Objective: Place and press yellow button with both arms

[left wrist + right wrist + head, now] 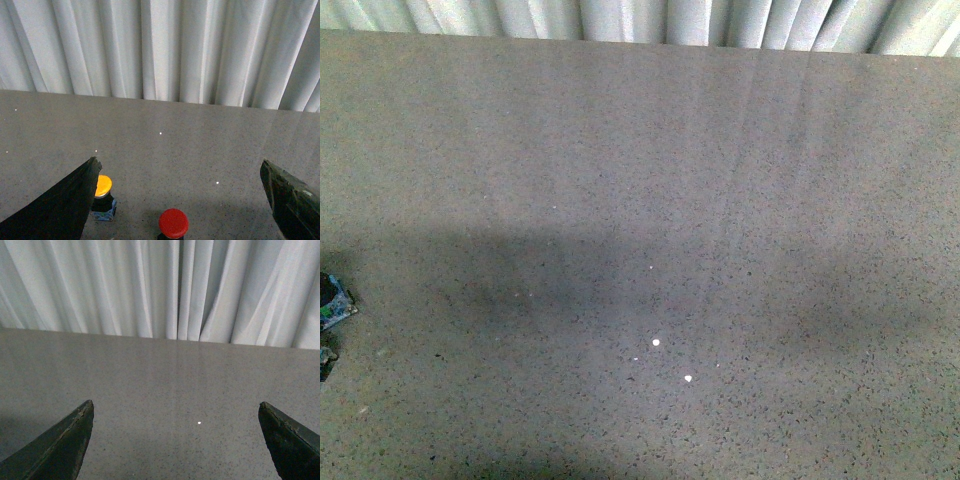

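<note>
The yellow button [103, 186] stands upright on the speckled grey table [200, 145] in the left wrist view, with a yellow cap, a black collar and a clear-bluish block base. One black finger [60, 210] of my left gripper [179, 162] partly covers its side. The left gripper is open wide and empty, and the button sits at the inner edge of that finger. My right gripper [175, 404] is open and empty over bare table [165, 370]. Neither arm shows in the front view, and the yellow cap does not show there.
A red mushroom button [173, 222] stands between the left fingers, close to the camera. A dark teal-marked gadget [332, 300] lies at the far left edge of the front view. White curtains [650, 20] hang behind the table's far edge.
</note>
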